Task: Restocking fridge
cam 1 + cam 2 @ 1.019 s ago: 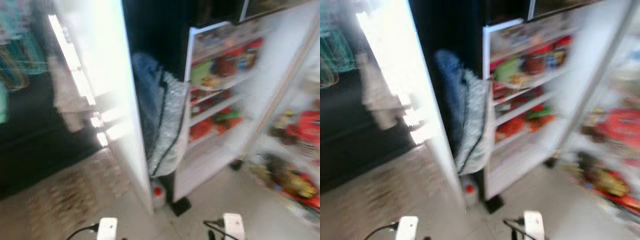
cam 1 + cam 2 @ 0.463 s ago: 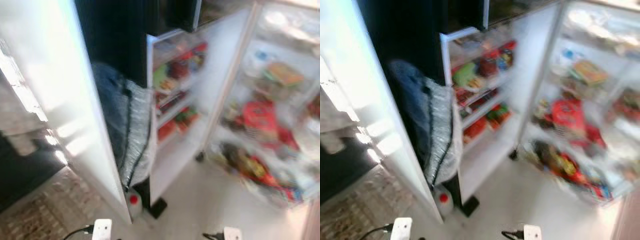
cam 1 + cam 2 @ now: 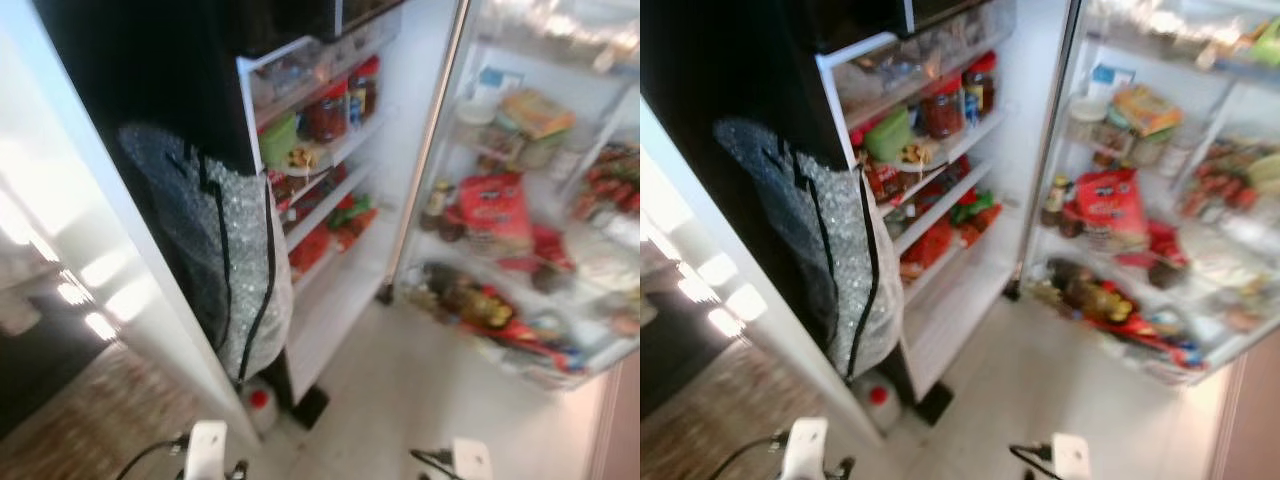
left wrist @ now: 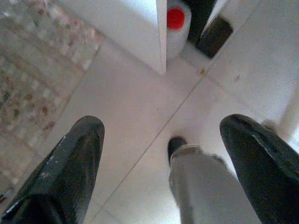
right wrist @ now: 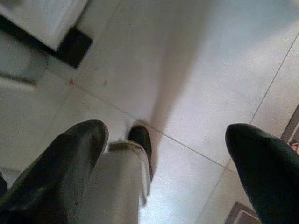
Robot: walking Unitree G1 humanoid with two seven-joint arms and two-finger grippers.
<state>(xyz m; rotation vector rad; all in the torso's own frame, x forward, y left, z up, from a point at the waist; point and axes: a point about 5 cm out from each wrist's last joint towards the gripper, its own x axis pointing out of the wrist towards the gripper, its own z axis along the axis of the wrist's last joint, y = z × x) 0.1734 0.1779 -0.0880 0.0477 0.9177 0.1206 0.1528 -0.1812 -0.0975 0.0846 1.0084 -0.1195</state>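
White fridge stands open, door shelves crowded; a silver-grey jacket hangs beside. Left gripper and right gripper hang spread and empty above tile floor. Reaching in could topple jars.

The packed food on the white open fridge's inner shelves was blurred, so labels could not be read. The small white jug with red cap stood partly hidden behind the white panel.

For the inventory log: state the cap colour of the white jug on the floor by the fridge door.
Red cap, clearest in the left wrist view.
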